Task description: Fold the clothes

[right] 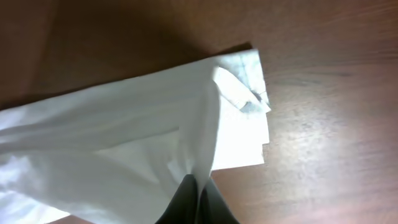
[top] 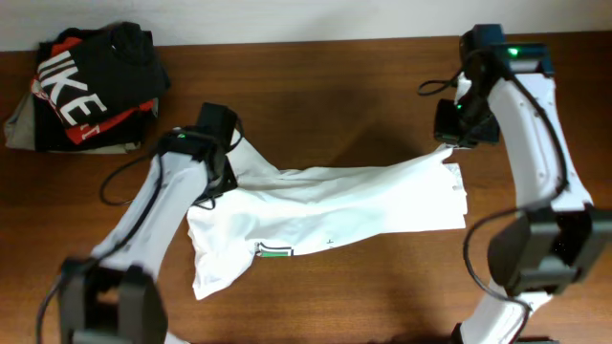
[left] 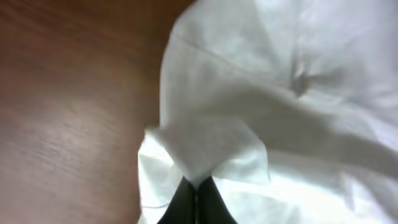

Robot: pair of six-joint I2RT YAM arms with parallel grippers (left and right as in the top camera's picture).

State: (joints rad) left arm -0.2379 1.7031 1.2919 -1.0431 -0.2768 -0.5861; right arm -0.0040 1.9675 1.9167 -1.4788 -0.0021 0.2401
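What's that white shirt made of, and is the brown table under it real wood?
The white short-sleeved T-shirt looks like thin, soft, matte fabric, likely cotton knit: it drapes, creases and bunches where pinched. The brown table shows streaky grain and a faint sheen, so wood or wood-look laminate; I cannot tell which.

Dark brown wooden table (top: 363, 296) — soft sheen, pale strip (top: 287, 17) along its far edge

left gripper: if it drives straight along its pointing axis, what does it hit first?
The white T-shirt that the left gripper pinches, bunched right ahead; probably table behind it, depth unclear.
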